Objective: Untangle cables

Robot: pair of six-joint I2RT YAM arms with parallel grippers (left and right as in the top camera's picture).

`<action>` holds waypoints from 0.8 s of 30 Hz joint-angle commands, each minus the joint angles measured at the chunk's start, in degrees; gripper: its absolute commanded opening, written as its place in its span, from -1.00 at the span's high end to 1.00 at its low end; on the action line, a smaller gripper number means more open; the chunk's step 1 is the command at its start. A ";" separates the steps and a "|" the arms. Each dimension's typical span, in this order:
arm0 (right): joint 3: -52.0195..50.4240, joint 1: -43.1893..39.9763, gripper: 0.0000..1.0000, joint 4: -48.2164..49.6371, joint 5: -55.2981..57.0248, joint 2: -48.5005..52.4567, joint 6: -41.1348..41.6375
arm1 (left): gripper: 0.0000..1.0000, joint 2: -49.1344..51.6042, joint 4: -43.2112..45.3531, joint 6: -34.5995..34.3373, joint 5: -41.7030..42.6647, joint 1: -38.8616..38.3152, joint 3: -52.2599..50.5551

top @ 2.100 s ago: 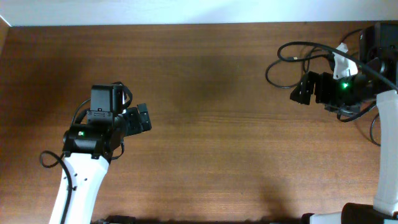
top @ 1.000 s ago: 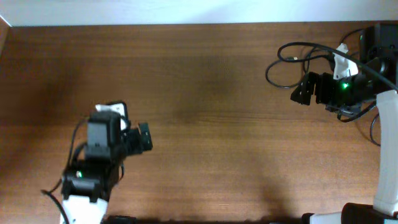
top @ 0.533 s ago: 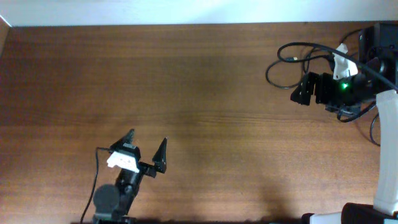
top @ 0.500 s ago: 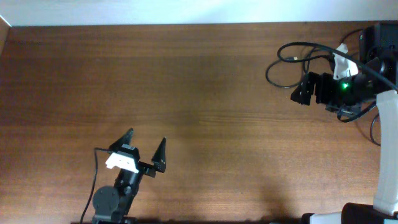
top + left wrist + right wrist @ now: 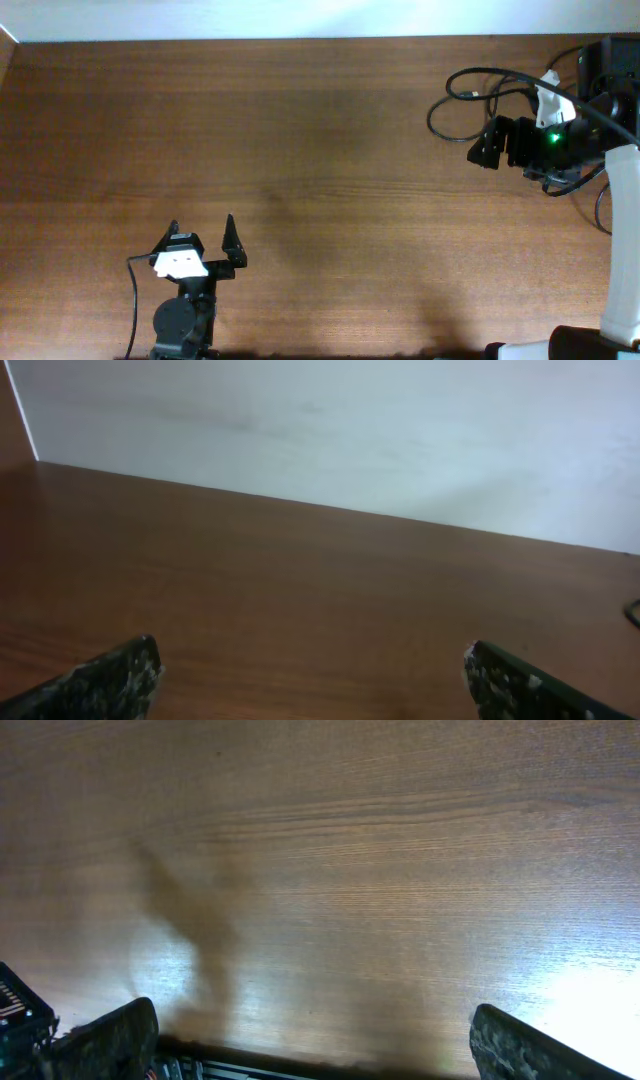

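The left pincer [image 5: 200,232] stands at about 7 o'clock on the brown wooden worktop [image 5: 330,150]. Its two black fingers are spread wide and hold nothing, and they aim toward the white back wall [image 5: 350,420]. The right pincer [image 5: 483,145], at about 2 o'clock, is also spread, with only bare wood between its tips in the wrist view. The cables [image 5: 431,118] are thin black cords in a loose loop. They lie just beside the right pincer on its 11 o'clock side, and I cannot tell whether the two touch.

Neither pincer is reaching into the loop now. To do it well, the right pincer should probably come down on one strand close to a plug end and draw it slowly away from the bunch. It should also stay clear of the thicker wiring on the arm. The left pincer is well apart and would need to cross the worktop to anchor the rest.

Compared with two seconds ago, the left arm has pulled back from 8 o'clock to the near edge and turned its fingers to face the wall. The right arm and the loop have not moved.
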 commanded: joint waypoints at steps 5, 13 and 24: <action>0.39 0.35 -0.98 0.02 0.22 -0.52 -0.17 | -0.98 -0.37 -1.11 8.68 7.98 -0.09 -0.13; 0.37 0.35 -0.98 0.02 0.20 -0.52 -0.17 | -0.98 -0.33 -1.16 10.01 10.34 0.35 -0.13; 0.37 0.35 -0.98 0.02 0.22 -0.52 -0.17 | -0.98 -0.33 -1.16 10.03 10.32 0.35 -0.13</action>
